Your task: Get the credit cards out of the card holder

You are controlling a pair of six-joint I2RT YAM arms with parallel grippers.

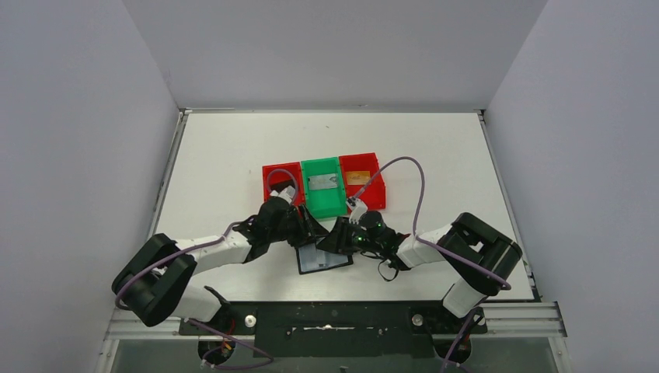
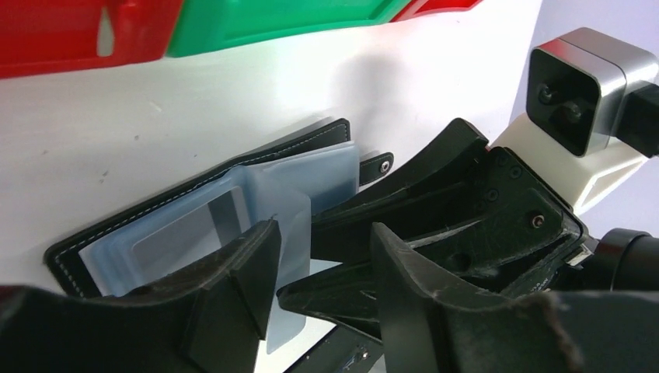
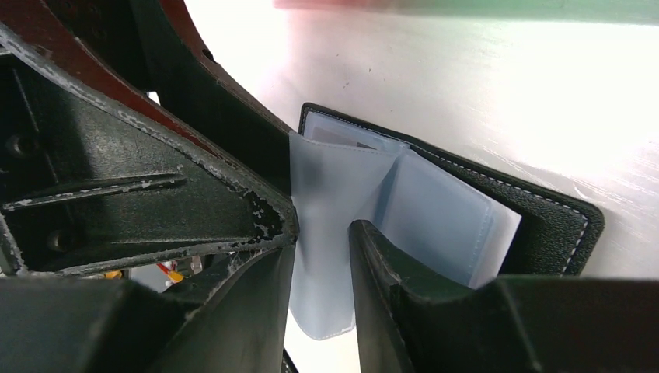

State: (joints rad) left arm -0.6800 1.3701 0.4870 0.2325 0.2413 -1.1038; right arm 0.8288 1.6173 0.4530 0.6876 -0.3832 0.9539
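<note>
Lying open, the black card holder (image 3: 559,225) shows blue-grey pockets (image 3: 439,210), right pincer (image 3: 320,233) open around one.

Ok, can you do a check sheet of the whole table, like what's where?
Surface: white table, no spills seen.
Job's things: holder lies open near the arms, pockets fanned up; grey card in the green bin; gold card in the right red bin; dark card in the left red bin.
Clutter: none seen.
Grippers: left gripper open by the pockets; right gripper straddles one pocket, still open.
Cables: purple cable loops over the table.
Surroundings: grey walls.
</note>
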